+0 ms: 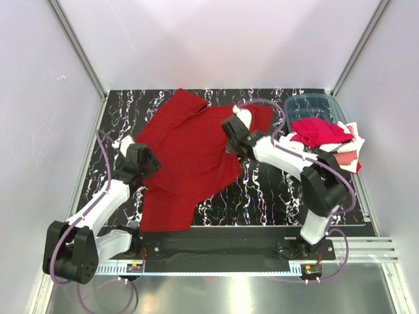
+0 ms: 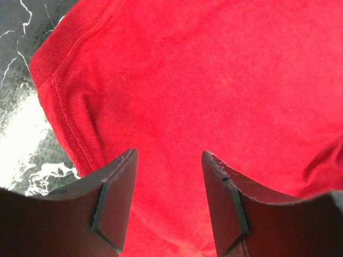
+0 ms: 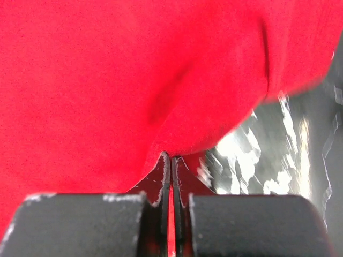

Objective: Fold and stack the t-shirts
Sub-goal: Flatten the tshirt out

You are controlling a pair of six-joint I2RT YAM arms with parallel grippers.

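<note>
Top external view: the deep red t-shirt [image 1: 186,154] lies spread but rumpled across the middle of the counter [image 1: 262,190], with one narrow end toward the arm bases.

Right wrist view: the right jaws are together, clamped on a pinch of the shirt's cloth at the middle of its right edge.

Left wrist view: the left jaws stand apart over the shirt's left side with nothing between them. Whether they touch the cloth cannot be told.

Assessment: the first shirt is being straightened or set up for its first fold. Nothing is folded or stacked yet.

Next move, as judged: the left jaws should close on the sleeve hem [image 2: 53,75], which lies just to their left. Both arms can then draw the cloth flat before folding.

Clearances: bare counter shows near right of the shirt and suits a stack. The far right corner is taken by the teal bin [image 1: 314,104] and a heap of red, pink and white shirts [image 1: 324,134] at its near rim, close to the right arm [image 1: 314,180]. Enclosure walls [image 1: 39,131] stand near on both sides, so sideways sweeps must be kept short.
</note>
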